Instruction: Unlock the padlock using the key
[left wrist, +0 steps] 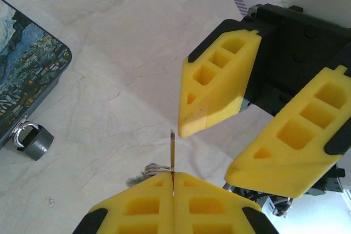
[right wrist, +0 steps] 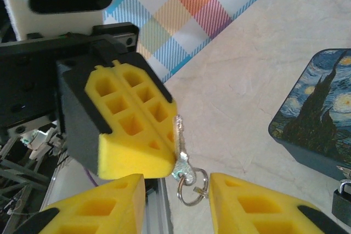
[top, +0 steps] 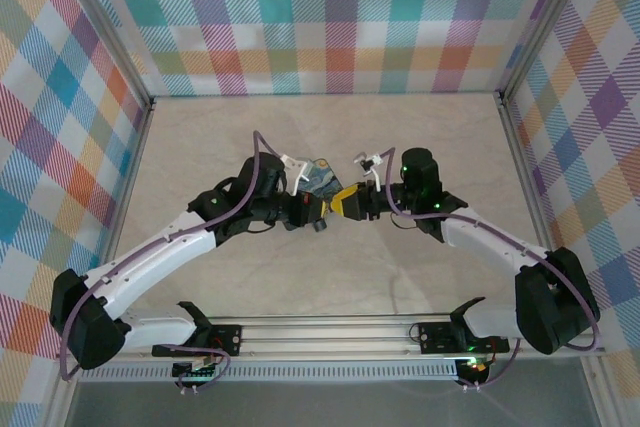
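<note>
Left hand (left wrist: pixel 173 186) pinches key (left wrist: pixel 172 154), just beside spread right hand (left wrist: pixel 207 153).

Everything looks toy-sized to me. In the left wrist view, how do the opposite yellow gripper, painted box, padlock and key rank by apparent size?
1. right gripper, near the camera, so it looks inflated.
2. painted box, cut off by the frame edge.
3. padlock.
4. key, an edge-on sliver.

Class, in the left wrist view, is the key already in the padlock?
No: the key stands pinched in the shut left pincer, apart from the padlock beside the box.
</note>
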Available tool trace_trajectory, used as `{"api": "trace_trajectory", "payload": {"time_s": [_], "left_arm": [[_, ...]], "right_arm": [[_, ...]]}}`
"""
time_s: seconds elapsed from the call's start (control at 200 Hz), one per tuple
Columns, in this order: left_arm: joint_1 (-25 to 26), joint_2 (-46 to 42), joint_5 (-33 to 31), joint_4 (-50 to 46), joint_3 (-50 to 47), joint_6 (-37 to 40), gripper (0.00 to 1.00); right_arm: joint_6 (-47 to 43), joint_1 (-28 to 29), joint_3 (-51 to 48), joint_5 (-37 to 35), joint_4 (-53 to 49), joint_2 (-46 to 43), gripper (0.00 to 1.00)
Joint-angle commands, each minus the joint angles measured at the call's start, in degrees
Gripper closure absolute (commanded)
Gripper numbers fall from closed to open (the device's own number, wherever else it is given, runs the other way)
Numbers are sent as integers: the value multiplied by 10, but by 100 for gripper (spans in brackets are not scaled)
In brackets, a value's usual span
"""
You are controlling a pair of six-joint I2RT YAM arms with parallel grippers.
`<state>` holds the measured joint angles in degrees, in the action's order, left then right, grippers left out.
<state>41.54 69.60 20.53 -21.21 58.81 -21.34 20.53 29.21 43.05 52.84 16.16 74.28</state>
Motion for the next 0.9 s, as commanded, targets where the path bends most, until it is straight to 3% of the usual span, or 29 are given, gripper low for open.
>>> {"api": "trace_trajectory", "payload": {"time_s": [0.0,0.25,0.895], "left_arm": [[-12,5,52,38,-8,18,100],[-15,10,75,47,-2,26,100],[-28,2,88,89,-11,16,100]], "right_arm": [[7,-13,-9,42,34,-1,64],[62,-26,-5,113,121,52,66],[75,-25,-19,139,138,49,78]]}}
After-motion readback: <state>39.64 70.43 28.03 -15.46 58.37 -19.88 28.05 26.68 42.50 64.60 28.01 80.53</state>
